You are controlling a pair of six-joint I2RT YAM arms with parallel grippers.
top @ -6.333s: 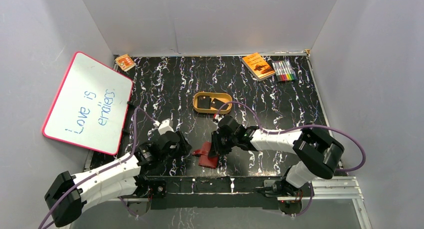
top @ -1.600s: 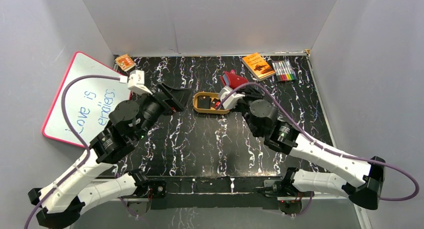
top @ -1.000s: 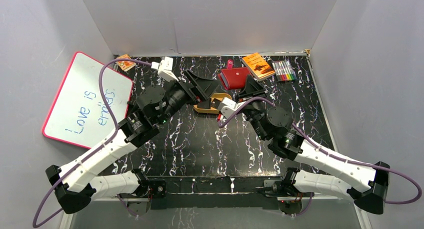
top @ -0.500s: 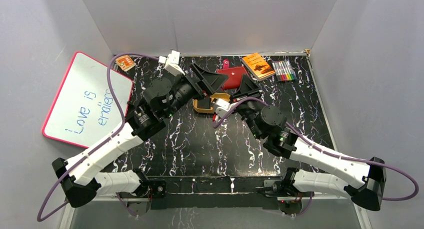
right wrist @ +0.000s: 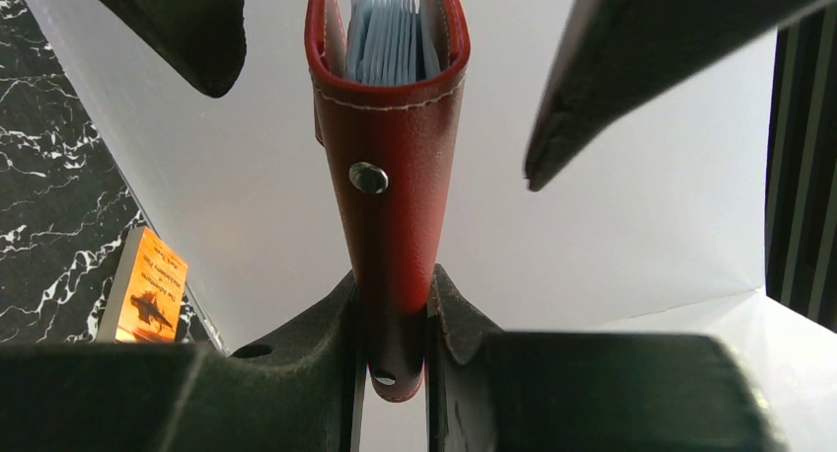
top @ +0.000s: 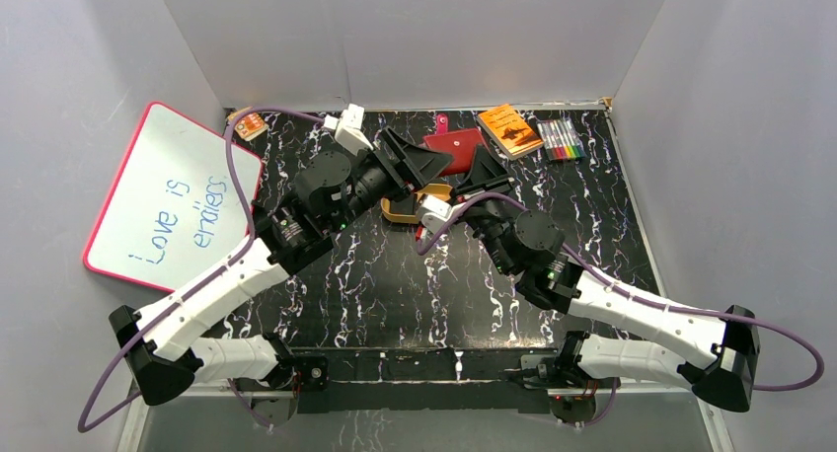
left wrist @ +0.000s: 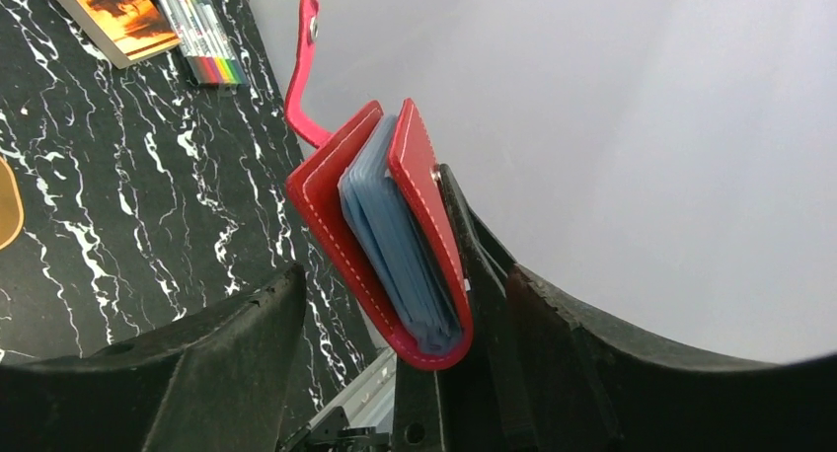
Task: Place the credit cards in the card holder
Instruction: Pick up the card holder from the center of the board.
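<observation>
While pinched, card holder (right wrist: 390, 126) in right tool (right wrist: 393, 304)

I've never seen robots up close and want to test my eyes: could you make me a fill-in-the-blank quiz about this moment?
1. The right pincer is shut on the ___ card holder.
2. The left pincer straddles it with its fingers ___.
3. The first word on the whiteboard is ___.
4. Beside the markers lies a booklet coloured ___.
Missing words: red; open; Love; orange.
</observation>
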